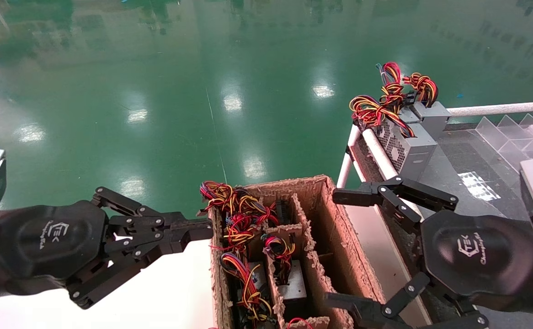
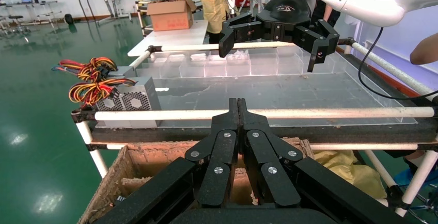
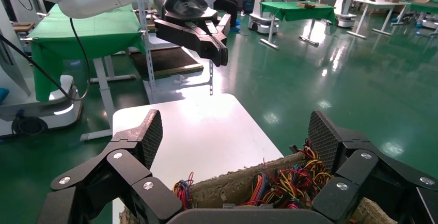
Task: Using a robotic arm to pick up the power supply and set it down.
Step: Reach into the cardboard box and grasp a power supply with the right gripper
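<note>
Head view: a brown cardboard box (image 1: 326, 219) with dividers holds several power supplies (image 1: 291, 281) standing in its slots, wire bundles (image 1: 239, 214) spilling over the rim. Two more grey units (image 1: 408, 146) rest on the rack (image 1: 486, 109) beside the box. The right gripper (image 1: 339, 246) hovers over the box's right side, fingers spread wide and holding nothing. The left gripper (image 1: 198, 230) sits left of the box above the white table (image 1: 166, 292), fingers pressed together.
</note>
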Available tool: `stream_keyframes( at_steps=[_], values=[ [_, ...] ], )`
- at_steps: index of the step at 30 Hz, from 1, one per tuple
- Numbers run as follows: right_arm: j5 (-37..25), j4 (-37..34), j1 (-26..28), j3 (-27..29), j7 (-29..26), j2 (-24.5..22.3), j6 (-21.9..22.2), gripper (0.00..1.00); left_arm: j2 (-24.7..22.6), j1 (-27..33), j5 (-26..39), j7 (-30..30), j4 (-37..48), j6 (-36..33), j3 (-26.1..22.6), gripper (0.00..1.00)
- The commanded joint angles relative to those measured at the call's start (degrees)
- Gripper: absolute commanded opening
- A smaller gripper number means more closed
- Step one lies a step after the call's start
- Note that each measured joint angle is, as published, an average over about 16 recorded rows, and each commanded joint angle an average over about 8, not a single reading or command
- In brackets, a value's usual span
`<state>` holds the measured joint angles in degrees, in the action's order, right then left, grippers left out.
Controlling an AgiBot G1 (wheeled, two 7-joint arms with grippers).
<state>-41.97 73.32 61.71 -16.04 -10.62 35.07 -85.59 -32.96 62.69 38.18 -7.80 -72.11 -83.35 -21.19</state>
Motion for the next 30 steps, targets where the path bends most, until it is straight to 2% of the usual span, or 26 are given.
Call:
stream_keyframes(
  at_steps=[1, 6, 30],
  values=[
    [0.00, 0.00, 0.00, 0.00, 0.00, 0.00, 0.00, 1.00, 0.00, 0.00, 0.00, 0.00, 0.00, 0.00, 0.00, 0.39],
    [0.00, 0.00, 0.00, 0.00, 0.00, 0.00, 0.00, 1.00, 0.00, 0.00, 0.00, 0.00, 0.00, 0.00, 0.00, 1.00],
    [-0.83, -0.20, 0.12, -0.34, -0.58, -0.02, 0.78, 1.00, 0.00, 0.00, 0.00, 0.00, 0.00, 0.00, 0.00, 1.00]
  ],
)
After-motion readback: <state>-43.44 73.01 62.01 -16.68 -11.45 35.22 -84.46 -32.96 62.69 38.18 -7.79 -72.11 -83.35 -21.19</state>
